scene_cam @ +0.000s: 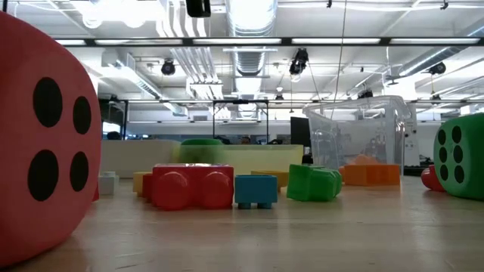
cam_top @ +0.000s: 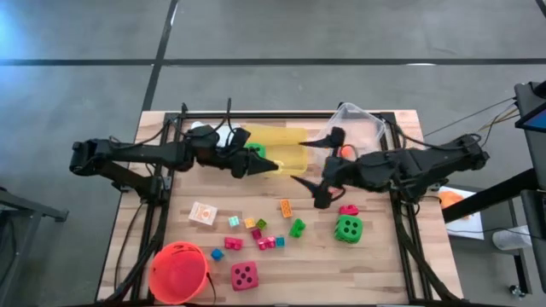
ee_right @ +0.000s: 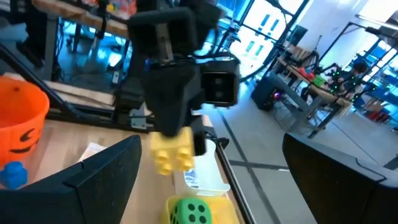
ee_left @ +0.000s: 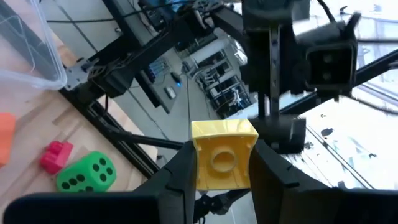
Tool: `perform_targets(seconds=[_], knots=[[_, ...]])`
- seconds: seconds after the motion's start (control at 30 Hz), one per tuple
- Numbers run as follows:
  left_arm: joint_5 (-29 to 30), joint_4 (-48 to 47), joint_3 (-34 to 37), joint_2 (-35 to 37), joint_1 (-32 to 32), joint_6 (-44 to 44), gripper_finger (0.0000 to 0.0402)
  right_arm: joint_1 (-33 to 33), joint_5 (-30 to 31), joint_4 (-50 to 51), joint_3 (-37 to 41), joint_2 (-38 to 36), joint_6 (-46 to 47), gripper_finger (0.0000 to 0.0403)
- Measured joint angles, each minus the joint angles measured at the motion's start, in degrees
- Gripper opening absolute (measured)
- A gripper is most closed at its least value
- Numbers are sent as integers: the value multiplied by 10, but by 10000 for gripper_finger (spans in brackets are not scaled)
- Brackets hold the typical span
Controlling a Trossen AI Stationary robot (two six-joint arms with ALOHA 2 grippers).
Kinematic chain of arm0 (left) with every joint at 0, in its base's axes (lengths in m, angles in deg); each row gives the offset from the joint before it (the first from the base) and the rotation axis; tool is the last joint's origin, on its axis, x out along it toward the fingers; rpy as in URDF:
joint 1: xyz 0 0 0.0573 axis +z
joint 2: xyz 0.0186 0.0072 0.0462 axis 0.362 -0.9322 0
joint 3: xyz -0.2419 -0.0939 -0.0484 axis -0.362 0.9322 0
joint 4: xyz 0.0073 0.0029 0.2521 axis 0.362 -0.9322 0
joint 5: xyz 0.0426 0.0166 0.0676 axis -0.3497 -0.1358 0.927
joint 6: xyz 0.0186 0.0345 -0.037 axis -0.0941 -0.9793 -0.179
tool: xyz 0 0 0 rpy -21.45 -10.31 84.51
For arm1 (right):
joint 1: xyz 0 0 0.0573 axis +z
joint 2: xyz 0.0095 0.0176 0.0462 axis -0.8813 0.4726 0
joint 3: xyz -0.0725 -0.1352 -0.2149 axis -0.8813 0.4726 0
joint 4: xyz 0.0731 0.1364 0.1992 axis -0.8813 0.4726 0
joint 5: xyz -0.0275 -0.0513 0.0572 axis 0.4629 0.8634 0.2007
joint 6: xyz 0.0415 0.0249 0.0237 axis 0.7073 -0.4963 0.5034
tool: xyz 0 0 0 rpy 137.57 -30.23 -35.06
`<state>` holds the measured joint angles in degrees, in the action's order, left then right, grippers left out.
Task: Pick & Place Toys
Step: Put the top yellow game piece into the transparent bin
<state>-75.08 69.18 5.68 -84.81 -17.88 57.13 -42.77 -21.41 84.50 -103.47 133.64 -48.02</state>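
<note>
My left gripper (cam_top: 270, 167) is above the yellow bin (cam_top: 290, 136), shut on a small yellow block (ee_left: 222, 155), which also shows in the right wrist view (ee_right: 171, 152). My right gripper (cam_top: 318, 162) faces it from the right, wide open and empty, its fingers (ee_right: 106, 180) far apart. One green die (cam_top: 254, 150) lies in the yellow bin. A second green die (cam_top: 347, 228) rests on the table beside a pink block (cam_top: 349, 210). The pink-red die (cam_top: 244, 275), a white card (cam_top: 202, 213) and several small blocks (cam_top: 264, 234) lie on the table near the front. My left gripper pinches the yellow block by two opposite sides (ee_left: 198, 163) between its two fingers (ee_left: 180, 177). The fingers come from the table's left. The block is lifted clear, above the yellow bin.
The clear bin (cam_top: 363, 124) stands at the back right beside the yellow bin, with an orange piece (scene_cam: 369, 172) in front of it. The orange-red bucket (cam_top: 179, 271) stands at the front left. The black frame rails (cam_top: 153, 205) run along both sides of the table.
</note>
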Motion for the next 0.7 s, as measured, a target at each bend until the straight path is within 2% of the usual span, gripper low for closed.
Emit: perform_targets(seconds=[0.23, 0.37, 0.7], knots=[[-18, 50, 0, 0, 11, -2, 96, -3, -5, 25, -32, 44, 1, 386], [-32, 84, 0, 0, 13, -1, 96, -3, -29, 20, -35, 52, 2, 386], [-37, 103, 0, -2, 13, 22, 96, -26, -50, -4, -57, 76, -16, 386]])
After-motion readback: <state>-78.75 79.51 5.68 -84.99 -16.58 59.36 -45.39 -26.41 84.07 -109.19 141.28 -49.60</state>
